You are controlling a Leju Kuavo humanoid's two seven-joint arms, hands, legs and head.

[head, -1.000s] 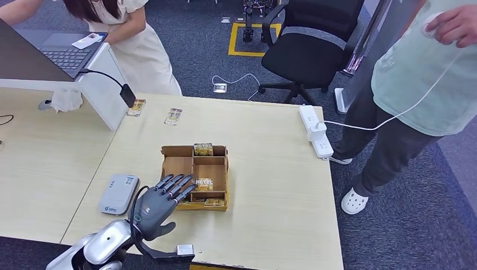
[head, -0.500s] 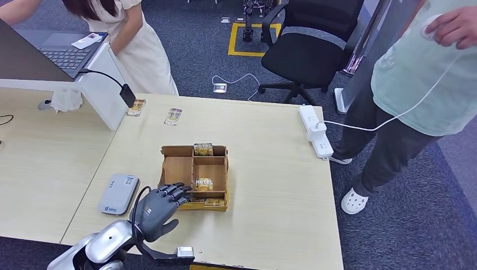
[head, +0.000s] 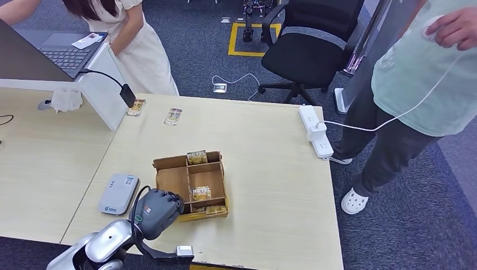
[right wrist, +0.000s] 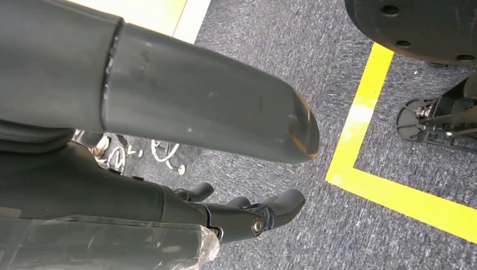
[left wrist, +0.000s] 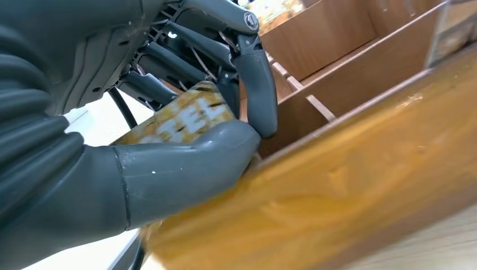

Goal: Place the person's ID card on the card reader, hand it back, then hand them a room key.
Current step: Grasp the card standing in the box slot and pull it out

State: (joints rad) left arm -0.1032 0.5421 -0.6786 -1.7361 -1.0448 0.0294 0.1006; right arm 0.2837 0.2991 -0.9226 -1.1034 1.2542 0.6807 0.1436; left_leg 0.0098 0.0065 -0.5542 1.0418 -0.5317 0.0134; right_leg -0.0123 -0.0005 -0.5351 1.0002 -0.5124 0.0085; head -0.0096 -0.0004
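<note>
The left hand [head: 158, 211] sits at the near left corner of the wooden divided box [head: 215, 188] on the bench [head: 270, 185], its fingers curled in. In the left wrist view the thumb [left wrist: 185, 169] and a dark finger [left wrist: 256, 84] pinch a yellow room key card [left wrist: 185, 117] printed with letters, just inside the box's wall. More yellow cards stand in the compartments ahead of the hand, one in the middle [head: 202, 192] and one at the far side [head: 197, 157]. The grey card reader [head: 118, 193] lies just left of the hand. Two loose cards [head: 173, 116] lie well beyond it, near the person in the white dress [head: 140, 50]. The right hand [right wrist: 247, 216] hangs over the grey carpet with its fingers loosely apart, holding nothing.
</note>
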